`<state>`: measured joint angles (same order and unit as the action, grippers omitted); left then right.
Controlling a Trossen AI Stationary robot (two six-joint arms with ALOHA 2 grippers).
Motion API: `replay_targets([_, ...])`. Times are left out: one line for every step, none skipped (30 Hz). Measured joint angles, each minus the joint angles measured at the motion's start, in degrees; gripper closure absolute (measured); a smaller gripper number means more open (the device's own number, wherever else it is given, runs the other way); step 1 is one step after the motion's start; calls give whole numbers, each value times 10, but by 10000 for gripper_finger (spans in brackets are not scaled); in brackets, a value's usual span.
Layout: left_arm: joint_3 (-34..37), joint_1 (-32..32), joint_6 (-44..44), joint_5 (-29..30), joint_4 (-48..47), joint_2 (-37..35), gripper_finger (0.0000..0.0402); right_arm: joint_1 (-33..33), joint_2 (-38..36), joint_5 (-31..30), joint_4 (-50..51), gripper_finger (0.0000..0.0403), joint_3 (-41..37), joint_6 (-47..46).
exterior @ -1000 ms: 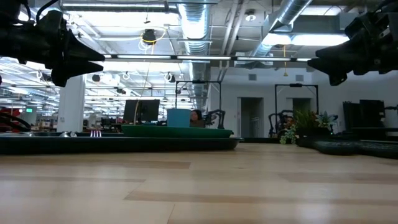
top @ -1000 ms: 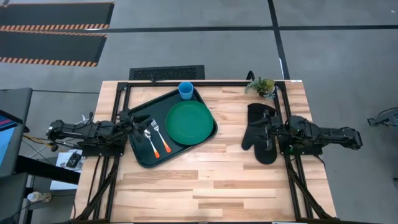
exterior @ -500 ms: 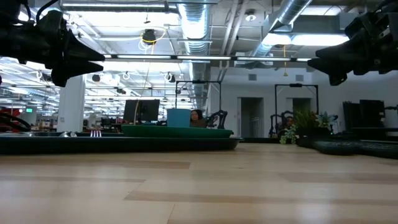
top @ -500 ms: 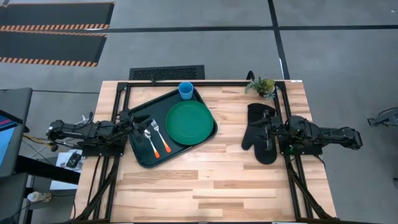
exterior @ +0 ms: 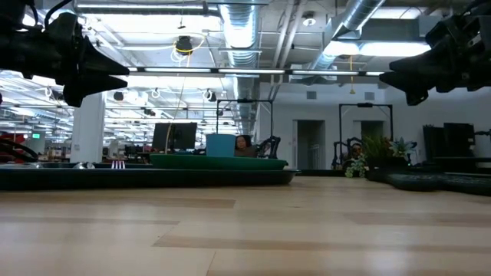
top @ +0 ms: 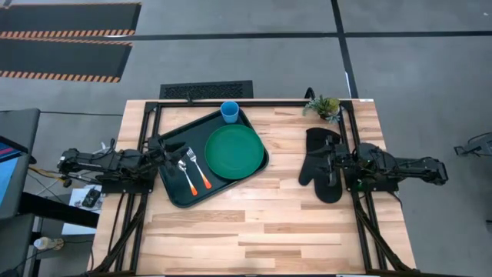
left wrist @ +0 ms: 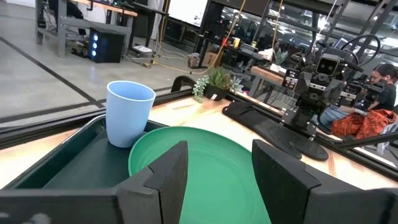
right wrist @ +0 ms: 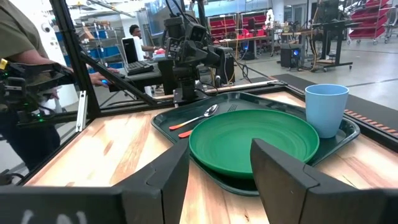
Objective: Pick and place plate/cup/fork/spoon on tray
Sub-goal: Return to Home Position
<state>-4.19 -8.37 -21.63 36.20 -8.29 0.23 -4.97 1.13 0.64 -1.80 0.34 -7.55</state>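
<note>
The dark tray lies on the table's left half. On it lie the green plate, the light-blue cup standing at its far corner, and the fork and spoon side by side with orange handles. My left gripper is open at the tray's left edge, above it. My right gripper is open above the black oven mitt. Both hold nothing.
A small potted plant stands at the table's far right. The black oven mitt lies on the right half. The near half of the wooden table is bare wood. People show in the room beyond.
</note>
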Motion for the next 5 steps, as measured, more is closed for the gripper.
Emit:
replay_targets([0,0,0,0,0,0,237,0,0,0,0,207,0,0])
replay_targets([0,0,0,0,0,0,237,0,0,0,0,207,0,0])
replay_targets([0,0,0,0,0,0,237,0,0,0,0,208,0,0])
replay_targets([0,0,0,0,0,0,237,0,0,0,0,209,0,0])
replay_targets([0,0,0,0,0,0,237,0,0,0,0,209,0,0])
